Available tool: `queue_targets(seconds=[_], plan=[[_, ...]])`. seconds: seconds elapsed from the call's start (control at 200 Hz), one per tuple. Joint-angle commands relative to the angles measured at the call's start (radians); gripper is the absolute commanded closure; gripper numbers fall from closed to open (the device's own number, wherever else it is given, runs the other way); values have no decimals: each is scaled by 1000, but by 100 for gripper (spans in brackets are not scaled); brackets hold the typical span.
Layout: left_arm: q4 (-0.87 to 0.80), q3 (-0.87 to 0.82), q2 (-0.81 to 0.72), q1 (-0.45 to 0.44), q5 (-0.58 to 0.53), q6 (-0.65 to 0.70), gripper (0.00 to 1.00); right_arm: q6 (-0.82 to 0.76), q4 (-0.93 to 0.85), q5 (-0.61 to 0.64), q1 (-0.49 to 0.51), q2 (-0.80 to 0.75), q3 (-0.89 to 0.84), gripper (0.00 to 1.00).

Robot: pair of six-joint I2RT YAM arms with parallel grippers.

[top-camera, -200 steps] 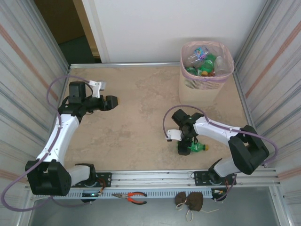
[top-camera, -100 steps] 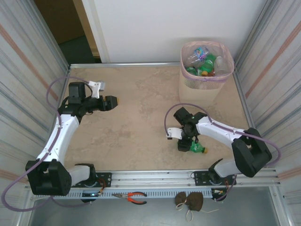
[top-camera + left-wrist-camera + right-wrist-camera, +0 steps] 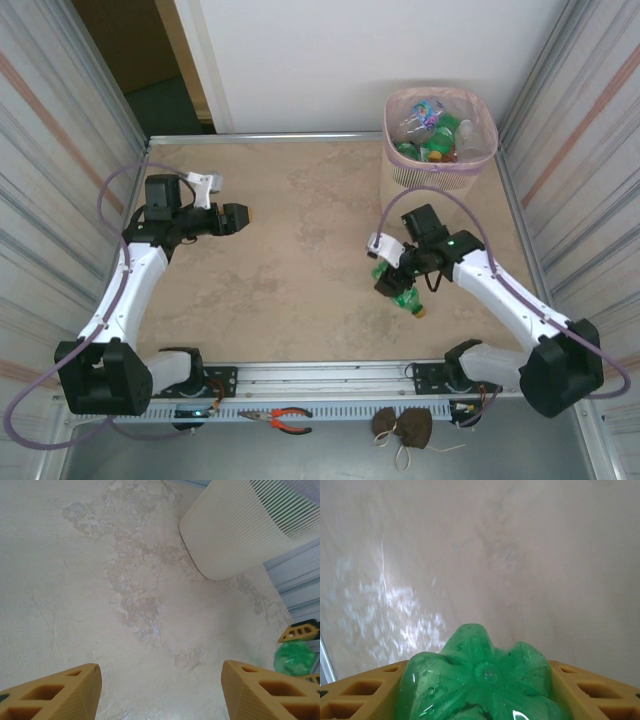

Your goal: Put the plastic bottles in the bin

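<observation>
Two small things lie nearest, on the metal strip in front of the arm bases: red-handled pliers (image 3: 290,418) and a brown bundle (image 3: 403,426) too small to identify. Beyond them, on the right half of the table (image 3: 300,280), the right gripper (image 3: 392,283) is pinching a green bottle (image 3: 408,300) across its body. The bottle lies tilted, its orange cap toward the near edge. From the right wrist its lobed base (image 3: 480,677) juts out between the two yellow fingers (image 3: 355,702), which press against its sides, and the table shows blurred beyond it. On the left side, a little farther back, the left gripper (image 3: 243,214) hangs over bare table with its fingers (image 3: 55,692) spread apart and nothing between them. It points toward the right, and its wrist camera catches the green bottle at the right edge. Farthest off, in the back right corner, stands the bin (image 3: 415,178), well apart from both grippers. Its pink liner is folded over the rim, and several bottles (image 3: 435,125), clear and green, are piled inside.
</observation>
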Motion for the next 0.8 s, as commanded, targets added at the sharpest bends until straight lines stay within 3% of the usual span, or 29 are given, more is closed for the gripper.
queue_targets(seconds=[0.0, 0.336, 0.521, 0.792], plan=[[26, -5, -20, 15, 27, -4, 36, 197, 56, -98, -44, -53, 76, 48], [35, -9, -13, 27, 36, -12, 35, 588, 111, 14, -141, -37, 400, 54], [45, -11, -6, 38, 48, -22, 36, 750, 155, 130, -192, 45, 620, 53], [50, -14, -1, 45, 52, -27, 36, 962, 262, 247, -345, 208, 841, 55]])
